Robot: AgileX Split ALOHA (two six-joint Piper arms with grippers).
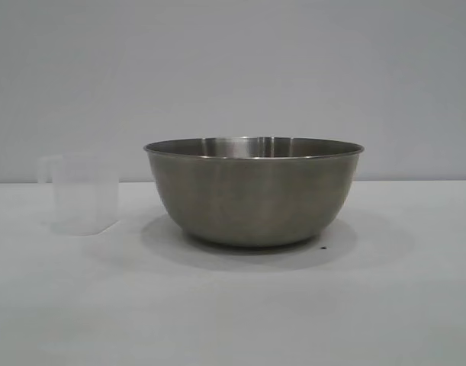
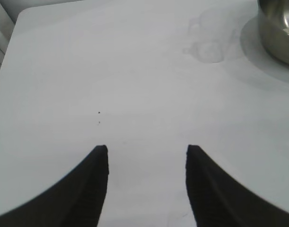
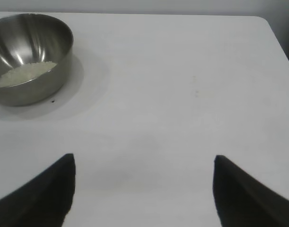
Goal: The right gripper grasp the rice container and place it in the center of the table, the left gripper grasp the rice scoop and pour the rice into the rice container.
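Note:
The rice container (image 1: 254, 192), a big steel bowl, stands upright mid-table; the right wrist view shows it (image 3: 26, 56) with rice (image 3: 25, 73) heaped on its bottom. The rice scoop (image 1: 84, 194), a translucent plastic cup, stands upright just left of the bowl; in the left wrist view it is a faint outline (image 2: 208, 40) beside the bowl (image 2: 276, 33). My left gripper (image 2: 147, 150) hovers open over bare table (image 2: 87, 71), well short of the scoop. My right gripper (image 3: 144, 158) is open too, empty, away from the bowl. Neither arm appears in the exterior view.
A small dark speck (image 1: 323, 247) lies on the table by the bowl's base. The table's rounded corners show in the wrist views (image 2: 21, 14) (image 3: 265, 21). A plain grey wall (image 1: 233, 69) rises behind the table.

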